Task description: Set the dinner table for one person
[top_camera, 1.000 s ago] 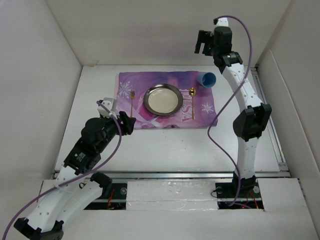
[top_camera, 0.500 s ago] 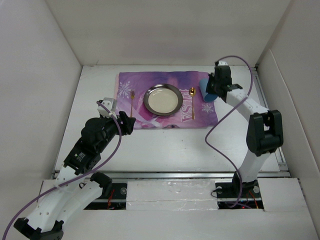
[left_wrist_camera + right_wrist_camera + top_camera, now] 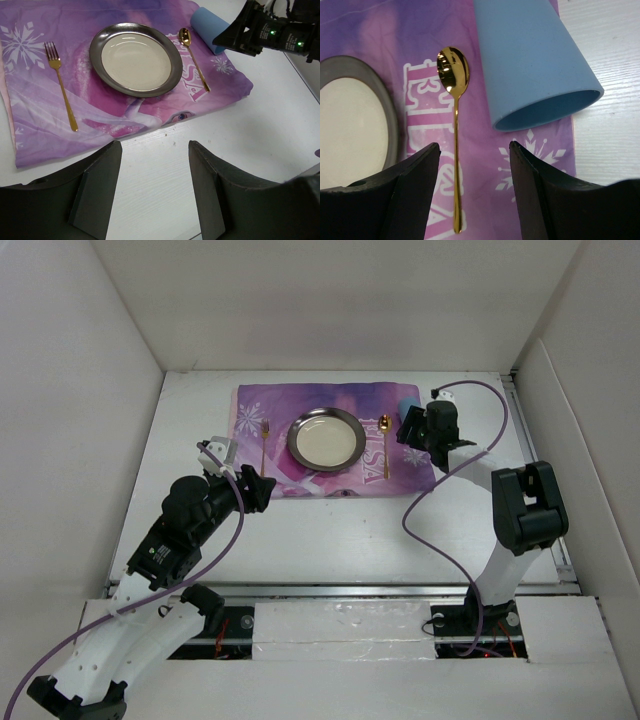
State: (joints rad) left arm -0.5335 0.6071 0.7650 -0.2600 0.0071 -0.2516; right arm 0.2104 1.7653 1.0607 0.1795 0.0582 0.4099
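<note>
Under the mat (image 3: pixel 272 405), the dinner table (image 3: pixel 340 540) is plain matte white

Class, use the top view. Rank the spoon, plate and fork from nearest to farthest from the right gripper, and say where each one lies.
Measured from the right gripper:
1. Spoon, just right of the plate, beside the gripper.
2. Plate, in the middle of the mat.
3. Fork, left of the plate, on the mat's far side from the gripper.
</note>
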